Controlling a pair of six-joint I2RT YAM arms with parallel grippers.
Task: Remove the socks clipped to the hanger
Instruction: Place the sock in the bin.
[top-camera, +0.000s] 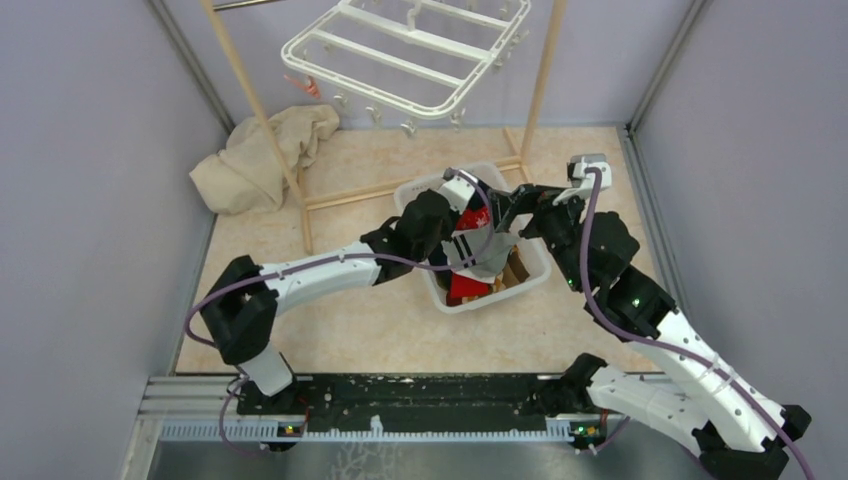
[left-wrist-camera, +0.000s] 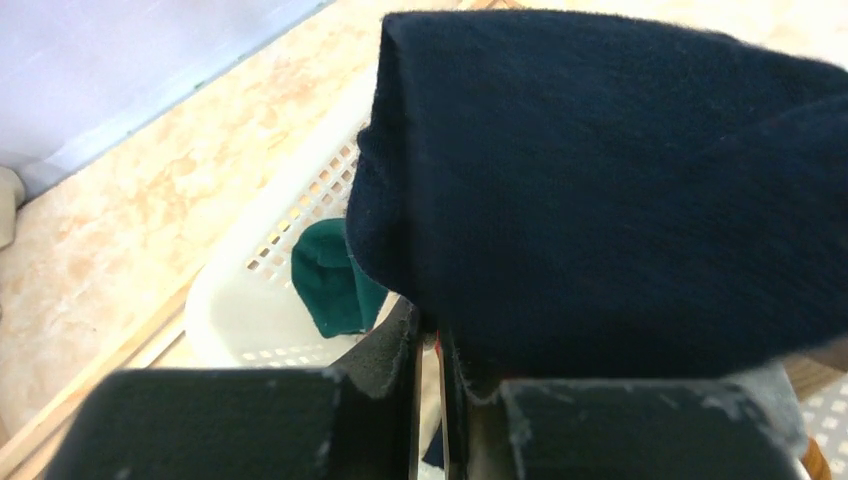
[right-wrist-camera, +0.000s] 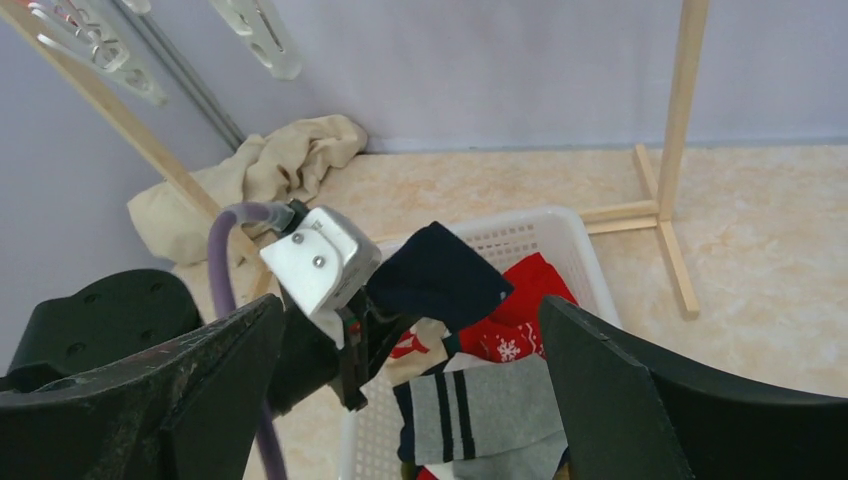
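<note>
Navy sock over a small part of the white basket

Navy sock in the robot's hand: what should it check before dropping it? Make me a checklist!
1. The left hand grips the navy sock: ok.
2. The navy sock hangs over the basket: ok.
3. The right hand is open and empty: ok.
4. The hands are clear of each other: cannot tell, they're close.
5. The hanger is bare: cannot tell, something red by its edge.
</note>
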